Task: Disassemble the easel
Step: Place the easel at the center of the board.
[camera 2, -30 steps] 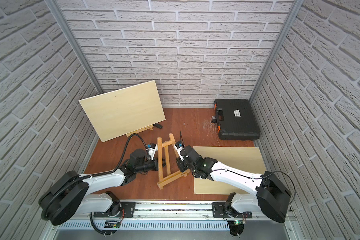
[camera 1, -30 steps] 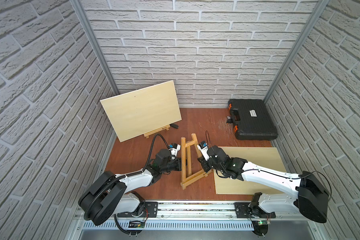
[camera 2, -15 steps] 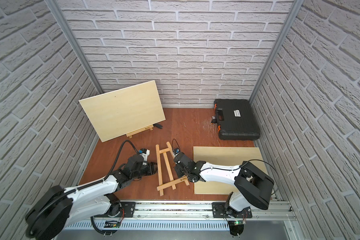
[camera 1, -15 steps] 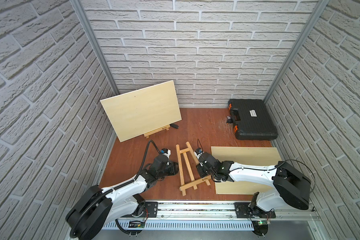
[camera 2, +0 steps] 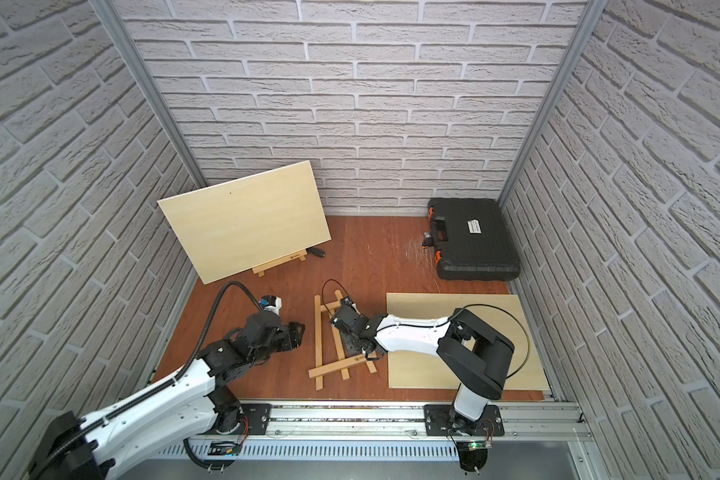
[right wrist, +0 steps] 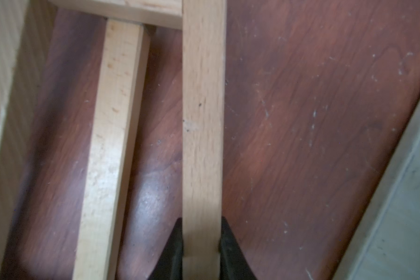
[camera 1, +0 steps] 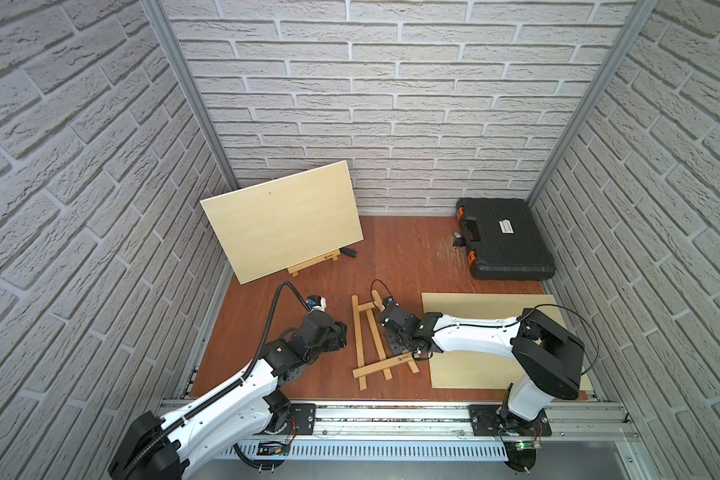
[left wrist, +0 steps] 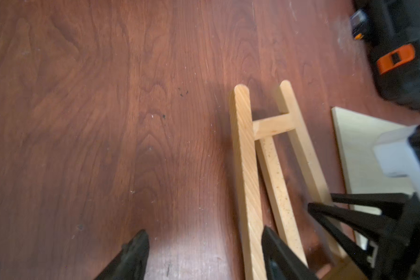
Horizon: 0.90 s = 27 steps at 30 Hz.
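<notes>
Pale wooden easel (camera 1: 358, 332) lies flat on the brown table (camera 1: 391, 249), gripped on one side.
In both top views, the left gripper (camera 1: 343, 333) sits just beside the easel's left rail and the right gripper (camera 1: 393, 340) is over the right rail. In the left wrist view, the jaws are wide apart and empty. In the right wrist view, the fingers (right wrist: 228, 249) pinch an easel rail.
</notes>
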Available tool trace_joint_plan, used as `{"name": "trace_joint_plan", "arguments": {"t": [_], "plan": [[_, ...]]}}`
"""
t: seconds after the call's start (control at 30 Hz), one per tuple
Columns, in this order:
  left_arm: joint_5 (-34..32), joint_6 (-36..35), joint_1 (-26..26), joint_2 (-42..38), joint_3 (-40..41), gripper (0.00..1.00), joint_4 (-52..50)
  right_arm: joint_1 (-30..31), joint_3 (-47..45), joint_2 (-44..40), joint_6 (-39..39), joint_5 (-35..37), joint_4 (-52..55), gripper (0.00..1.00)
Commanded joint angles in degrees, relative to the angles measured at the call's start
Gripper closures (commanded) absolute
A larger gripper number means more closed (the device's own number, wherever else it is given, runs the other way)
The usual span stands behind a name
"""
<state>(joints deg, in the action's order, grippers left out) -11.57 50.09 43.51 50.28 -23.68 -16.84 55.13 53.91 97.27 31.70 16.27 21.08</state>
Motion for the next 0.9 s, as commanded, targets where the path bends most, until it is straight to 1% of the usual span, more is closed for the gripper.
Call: {"name": "trace_joint_plan", "arguments": {"t": [0.0,0.1,0.2,0.33,0.5,0.57,0.67,0.73,0.87], "plan": [[-4.13,-0.38,3.29,5.66,-4.0,0.25,0.14,0.39,3.86,1.25,4.04,2.56,4.03,0.88],[-6.02,0.54,5.86,11.53,-6.62,0.24,0.83,0.34,5.45,2.8,5.02,1.85,5.36,0.83],[-6.04,1.98,7.05,16.31,-7.72,0.23,2.35,0.34,5.47,2.23,5.47,0.94,5.29,0.73],[-5.84,3.17,7.51,21.15,-8.97,0.23,2.65,0.35,4.91,-1.01,5.51,0.73,5.36,0.62],[-2.04,1.84,7.56,25.24,-8.75,0.24,6.65,0.28,4.29,-6.4,5.12,1.5,6.56,0.53],[-0.86,1.34,7.51,27.04,-9.29,0.24,6.97,0.26,3.97,-8.19,5.17,2.1,7.08,0.51],[-0.86,1.14,7.35,28.54,-9.95,0.25,4.47,0.23,3.99,-10.11,4.95,2.53,7.81,0.51],[-1.0,0.76,6.64,28.08,-9.74,0.25,2.15,0.14,4.09,-10.93,4.76,2.56,8.25,0.5],[-0.31,0.24,3.35,24.67,-7.77,0.27,-1.43,0.15,3.58,-12.35,4.77,2.86,8.12,0.5]]}}
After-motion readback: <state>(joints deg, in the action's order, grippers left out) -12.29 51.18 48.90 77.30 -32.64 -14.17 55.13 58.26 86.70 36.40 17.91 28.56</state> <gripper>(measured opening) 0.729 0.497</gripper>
